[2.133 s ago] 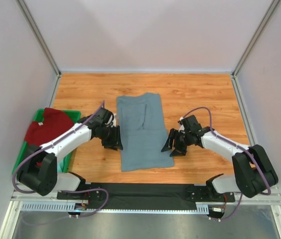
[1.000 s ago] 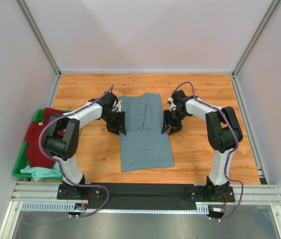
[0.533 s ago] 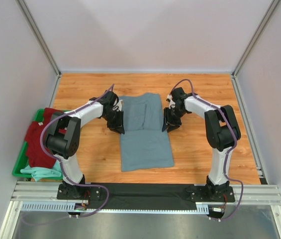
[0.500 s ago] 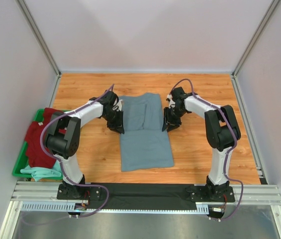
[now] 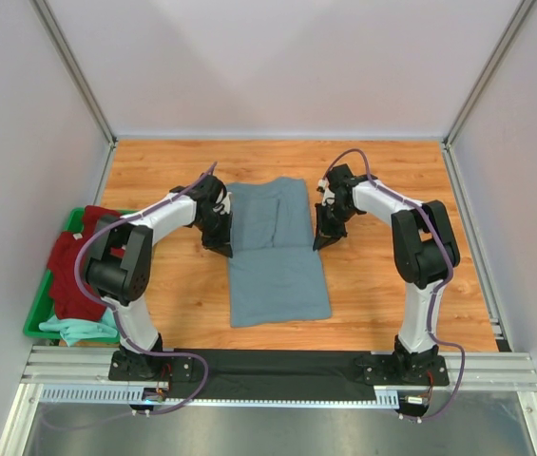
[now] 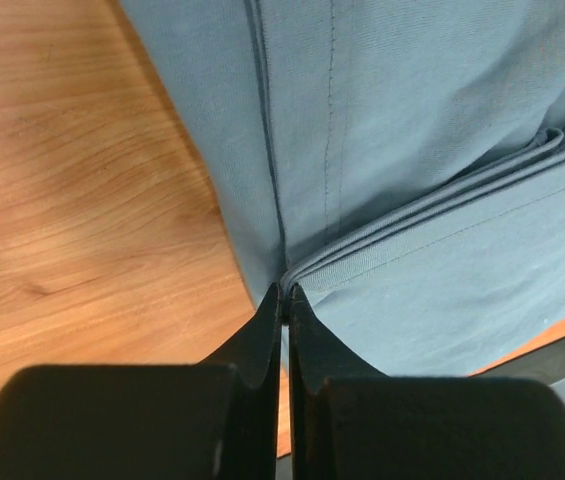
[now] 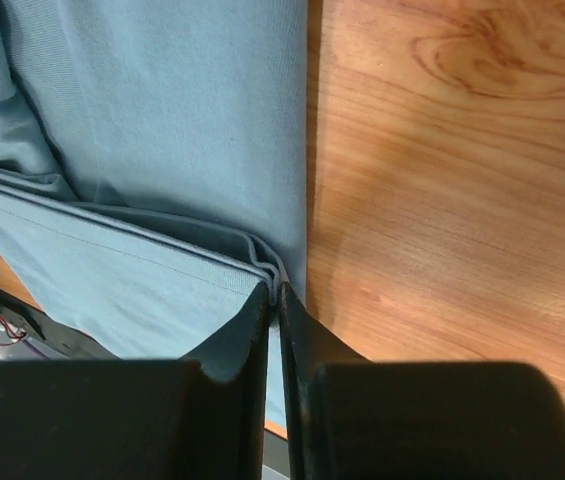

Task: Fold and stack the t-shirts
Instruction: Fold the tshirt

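Observation:
The slate grey-blue t-shirt [image 5: 278, 266] lies flat in a long folded strip in the middle of the table. A cross fold runs over its middle. My left gripper [image 5: 224, 248] is at the shirt's left edge by that fold, and in the left wrist view the left gripper [image 6: 286, 291] is shut on the layered edge of the t-shirt [image 6: 412, 150]. My right gripper [image 5: 322, 243] is at the right edge; in the right wrist view the right gripper [image 7: 275, 291] pinches the stacked layers of the t-shirt [image 7: 162, 120]. The dark red t-shirt [image 5: 73, 271] and the mint-green t-shirt [image 5: 80, 329] lie in the bin.
A green plastic bin [image 5: 33, 321] stands at the table's left edge, beside the left arm's base. White walls with metal posts enclose the wooden table [image 5: 392, 180] on three sides. A black rail [image 5: 278, 366] runs along the near edge.
Both grippers went from open to shut on the grey-blue t-shirt's side edges at the cross fold. Earlier they moved from the shirt's lower sides up to its middle.

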Action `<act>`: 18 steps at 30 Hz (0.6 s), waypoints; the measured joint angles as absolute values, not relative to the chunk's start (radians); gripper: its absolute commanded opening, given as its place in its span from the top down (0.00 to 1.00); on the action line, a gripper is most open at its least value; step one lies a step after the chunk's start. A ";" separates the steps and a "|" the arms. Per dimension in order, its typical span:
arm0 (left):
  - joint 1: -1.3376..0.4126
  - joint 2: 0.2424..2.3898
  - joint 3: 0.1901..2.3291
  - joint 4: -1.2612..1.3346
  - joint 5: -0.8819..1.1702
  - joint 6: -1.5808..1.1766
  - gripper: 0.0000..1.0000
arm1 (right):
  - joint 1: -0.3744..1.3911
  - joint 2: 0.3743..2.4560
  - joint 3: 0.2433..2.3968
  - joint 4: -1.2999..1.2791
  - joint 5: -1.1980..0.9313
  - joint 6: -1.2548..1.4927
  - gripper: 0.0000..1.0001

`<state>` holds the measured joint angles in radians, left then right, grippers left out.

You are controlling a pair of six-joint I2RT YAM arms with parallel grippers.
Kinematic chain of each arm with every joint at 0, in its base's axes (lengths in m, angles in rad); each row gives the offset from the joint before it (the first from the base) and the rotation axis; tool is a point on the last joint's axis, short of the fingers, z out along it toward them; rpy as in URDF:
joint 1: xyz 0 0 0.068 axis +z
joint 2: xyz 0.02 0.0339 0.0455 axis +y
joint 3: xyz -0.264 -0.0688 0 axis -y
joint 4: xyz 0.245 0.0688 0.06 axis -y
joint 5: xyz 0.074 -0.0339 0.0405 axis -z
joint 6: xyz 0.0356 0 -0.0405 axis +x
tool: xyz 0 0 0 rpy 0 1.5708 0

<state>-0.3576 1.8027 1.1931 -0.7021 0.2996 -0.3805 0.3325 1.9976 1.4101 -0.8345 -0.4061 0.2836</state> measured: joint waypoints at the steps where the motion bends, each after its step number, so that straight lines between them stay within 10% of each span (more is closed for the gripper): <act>1: -0.357 1.803 1.193 -0.703 0.296 -0.381 1.00 | 0.332 1.999 1.414 -0.839 -0.406 0.283 0.93; 6: -0.357 1.826 1.217 -0.729 0.264 -0.387 0.65 | 0.325 2.036 1.462 -0.853 -0.419 0.284 0.65; 11: -0.352 1.837 1.269 -0.791 0.180 -0.401 0.51 | 0.307 2.056 1.487 -0.896 -0.378 0.272 0.51; 18: -0.376 1.550 1.216 -0.830 0.174 -0.443 0.66 | 0.311 1.798 1.344 -0.914 -0.332 0.295 0.48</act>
